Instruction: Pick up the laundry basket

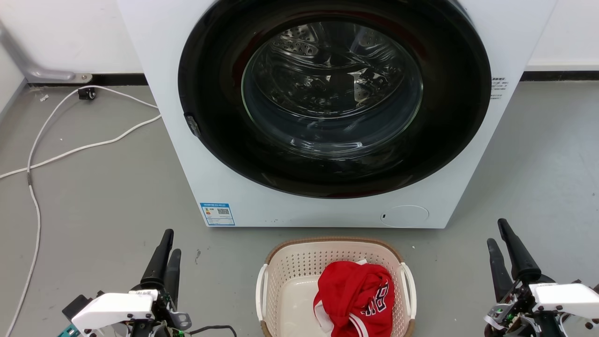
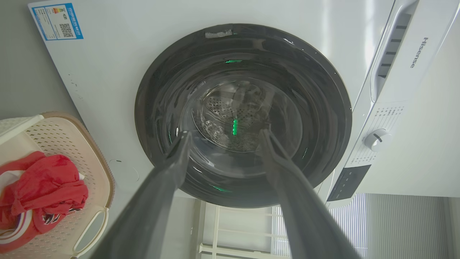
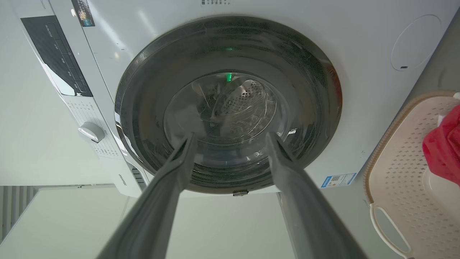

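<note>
The cream laundry basket (image 1: 299, 267), with perforated walls, a brown woven-look rim and two white side handles, stands on the floor at the bottom centre of the head view, just in front of the washing machine. A red garment (image 1: 358, 295) lies in its right half. My left gripper (image 1: 167, 241) is open to the basket's left, well apart from it, fingers pointing at the machine. To the basket's right my right gripper (image 1: 497, 232) is open too, also apart from it. The basket (image 2: 64, 144) sits at the left wrist view's left edge, and the basket (image 3: 402, 172) at the right wrist view's right edge. Nothing lies between either pair of fingers.
A white front-loading washing machine (image 1: 323, 206) with a dark round door (image 1: 334, 93), shut, stands right behind the basket. White cables (image 1: 56, 140) trail over the grey floor at the left. Bare grey floor lies on both sides of the basket.
</note>
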Motion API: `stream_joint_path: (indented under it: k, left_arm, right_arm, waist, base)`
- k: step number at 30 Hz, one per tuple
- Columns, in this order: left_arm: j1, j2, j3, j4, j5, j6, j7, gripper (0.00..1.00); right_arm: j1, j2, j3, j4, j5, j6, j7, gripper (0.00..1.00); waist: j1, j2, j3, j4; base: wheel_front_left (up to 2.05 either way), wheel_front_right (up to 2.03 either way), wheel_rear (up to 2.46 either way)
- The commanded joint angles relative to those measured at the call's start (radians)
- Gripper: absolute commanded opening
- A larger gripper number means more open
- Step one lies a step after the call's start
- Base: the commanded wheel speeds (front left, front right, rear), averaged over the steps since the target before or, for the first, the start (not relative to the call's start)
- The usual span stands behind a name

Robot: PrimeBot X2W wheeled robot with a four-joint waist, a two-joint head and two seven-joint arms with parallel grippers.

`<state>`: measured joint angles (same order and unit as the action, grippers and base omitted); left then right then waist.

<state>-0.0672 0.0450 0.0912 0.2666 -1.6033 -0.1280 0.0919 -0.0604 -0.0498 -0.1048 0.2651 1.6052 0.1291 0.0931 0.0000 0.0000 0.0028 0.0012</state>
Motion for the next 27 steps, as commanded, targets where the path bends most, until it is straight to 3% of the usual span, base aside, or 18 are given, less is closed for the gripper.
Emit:
stream_joint_path:
  k: [1,14,20,21,27]
  left_arm:
    - [-0.014,0.003,-0.011,-0.03,0.021,-0.001,-0.014,1.0]
    - [-0.008,0.006,-0.066,-0.087,0.285,-0.001,-0.07,1.0]
    - [-0.007,0.009,-0.095,-0.104,0.458,-0.002,-0.099,1.0]
    - [-0.008,0.012,-0.105,-0.107,0.527,0.001,-0.111,1.0]
    - [-0.012,0.019,-0.131,-0.119,0.652,0.01,-0.134,1.0]
  right_arm:
    - [-0.01,-0.002,0.005,-0.03,-0.023,0.001,-0.014,1.0]
    - [0.013,-0.014,0.014,-0.09,-0.315,0.002,-0.071,1.0]
    - [0.025,-0.013,0.022,-0.117,-0.525,0.002,-0.091,1.0]
    - [0.03,-0.01,0.022,-0.128,-0.604,0.002,-0.097,1.0]
    - [0.044,-0.005,0.019,-0.15,-0.734,0.002,-0.107,1.0]
  waist:
    - [0.0,0.0,0.0,0.001]
    - [0.0,0.0,-0.001,0.007]
    - [0.0,0.0,-0.001,0.008]
    - [0.0,0.0,0.0,0.009]
    - [0.0,0.0,0.0,0.011]
  base:
    - [0.0,0.0,0.0]
    - [0.0,0.0,0.0]
    - [0.0,0.0,0.0]
    - [0.0,0.0,0.0]
    - [0.0,0.0,0.0]
